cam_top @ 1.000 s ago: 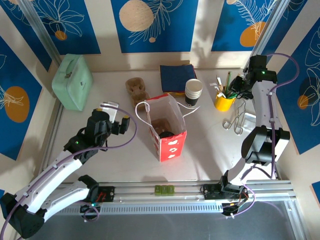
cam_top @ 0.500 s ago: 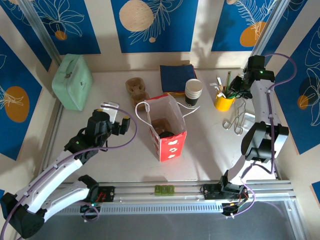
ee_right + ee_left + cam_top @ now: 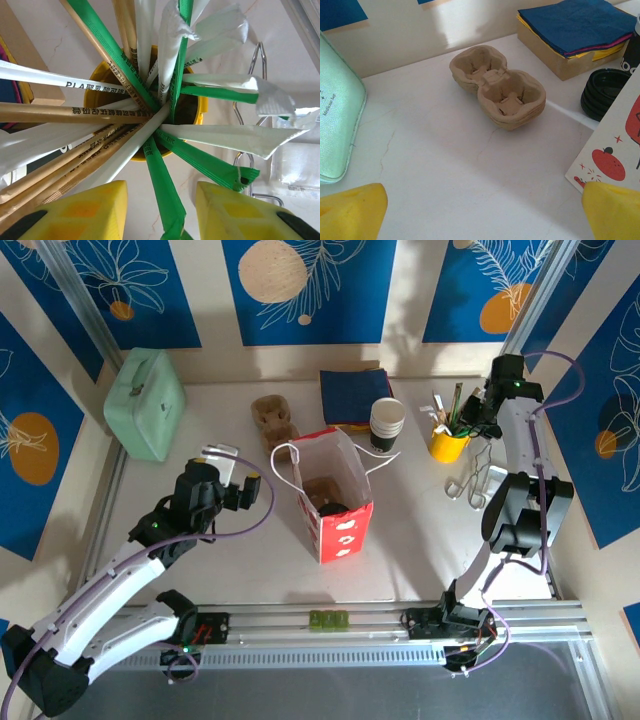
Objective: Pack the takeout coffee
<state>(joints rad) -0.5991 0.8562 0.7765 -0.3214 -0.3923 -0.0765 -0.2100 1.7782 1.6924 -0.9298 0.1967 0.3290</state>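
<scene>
On the far left the mint-green case [image 3: 145, 400] sits well out of the way. My left hand [image 3: 232, 465] hangs high over bare worktop [image 3: 430, 165] with its jaws spread wide and nothing between them — parked, I'd say, so it doesn't crowd the bag. Ahead of it lies the pulp cup carrier [image 3: 497, 85], both wells bare. The red-and-white paper bag [image 3: 335, 502] stands upright mid-worktop with its mouth open, which lets things drop straight in. Low inside it I see a dark round shape that I take to be the takeout coffee [image 3: 335, 508], lid up, though the bag walls hide most of it. Just beyond the bag is the stack of cups [image 3: 387, 423], with blue napkins [image 3: 355, 395] behind. Further right, my right hand [image 3: 161, 212] is poised over the yellow cup [image 3: 200, 107] of sticks, fingers apart on either side of a green-wrapped stick [image 3: 165, 195] but not pinching it — lined up, I judge, to pull one for the bag.
</scene>
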